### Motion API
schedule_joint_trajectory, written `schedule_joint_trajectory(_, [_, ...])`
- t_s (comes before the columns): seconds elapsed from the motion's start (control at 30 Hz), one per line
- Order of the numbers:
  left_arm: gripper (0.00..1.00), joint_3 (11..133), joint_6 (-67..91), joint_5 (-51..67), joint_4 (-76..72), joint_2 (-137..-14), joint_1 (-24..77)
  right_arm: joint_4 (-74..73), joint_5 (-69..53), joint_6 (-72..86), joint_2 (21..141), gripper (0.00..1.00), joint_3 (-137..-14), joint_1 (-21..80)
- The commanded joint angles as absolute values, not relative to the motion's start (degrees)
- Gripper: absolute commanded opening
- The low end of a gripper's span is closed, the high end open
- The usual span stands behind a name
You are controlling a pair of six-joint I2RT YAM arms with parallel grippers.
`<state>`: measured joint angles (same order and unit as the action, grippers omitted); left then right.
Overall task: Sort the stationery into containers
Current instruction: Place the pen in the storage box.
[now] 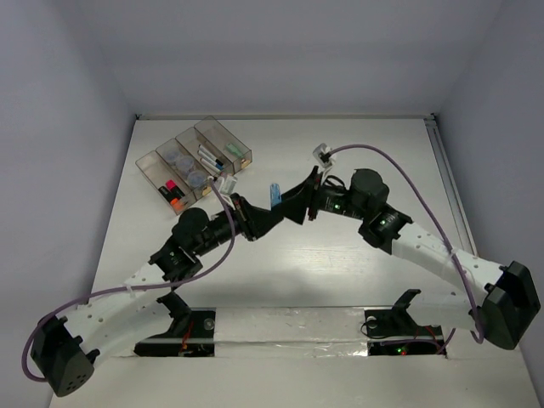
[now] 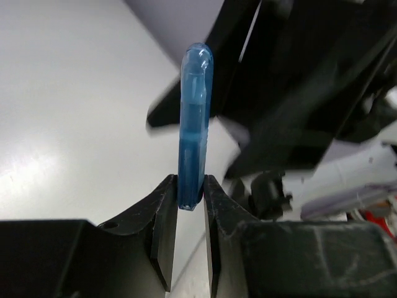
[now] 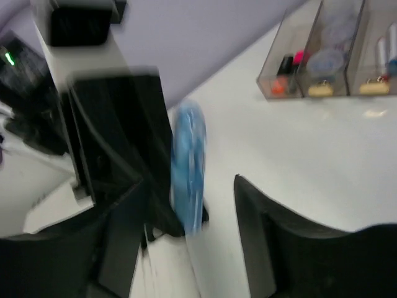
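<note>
The left claw is closed on the lower end of a blue clip. The clip is pinched between the two black fingers and held upright, its rounded end pointing away from the wrist. The clip does not touch the table.

The right claw is found just to the right of the clip, its fingers spread wide. In the right wrist view the clip is seen blurred in the gap between them, and contact with either finger cannot be made out.

Well apart from the clip, toward the far left of the table, a row of four joined smoky containers is set at a slant. Pink and orange highlighters are seen in the bin farthest from the clip. Round pale rolls are seen in the next bin, and white pens in the third.
</note>
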<state>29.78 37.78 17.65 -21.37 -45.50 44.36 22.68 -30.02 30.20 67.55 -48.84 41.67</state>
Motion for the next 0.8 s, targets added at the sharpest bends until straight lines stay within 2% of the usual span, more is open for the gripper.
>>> schedule_joint_trajectory(0.0, [0.0,31.3,38.67,11.16,-38.49,-42.54,42.1,9.15,-28.58,28.3,65.66,0.67,-50.96,44.3])
schedule_joint_trajectory(0.03, [0.0,29.81,39.11,10.55,-38.76,-42.28,42.1,8.53,-25.17,28.47,64.09,0.88,-51.93,43.69])
schedule_joint_trajectory(0.07, [0.0,28.49,39.55,10.11,-39.11,-42.1,42.1,8.7,-23.31,28.74,63.2,0.99,-52.73,42.12])
schedule_joint_trajectory(0.27, [0.0,23.56,39.99,6.69,-40.25,-44.02,42.1,13.35,-19.43,31.9,54.96,1.0,-54.58,38.41])
schedule_joint_trajectory(0.43, [0.0,26.7,39.29,2.48,-40.61,-49.99,37.45,9.42,-11.71,30.41,47.73,1.0,-47.3,38.41])
schedule_joint_trajectory(0.53, [0.0,35.22,39.02,0.63,-37.81,-59.91,31.39,7.21,-6.0,29.79,45.98,1.0,-39.4,38.41])
schedule_joint_trajectory(0.63, [0.0,46.12,40.95,-2.8,-31.83,-71.6,24.54,8.08,-5.71,31.28,43.52,1.0,-32.27,38.41])
schedule_joint_trajectory(0.77, [0.0,59.81,45.87,-0.97,-26.73,-88.45,17.15,7.91,-6.77,31.99,41.66,1.0,-28.57,38.41])
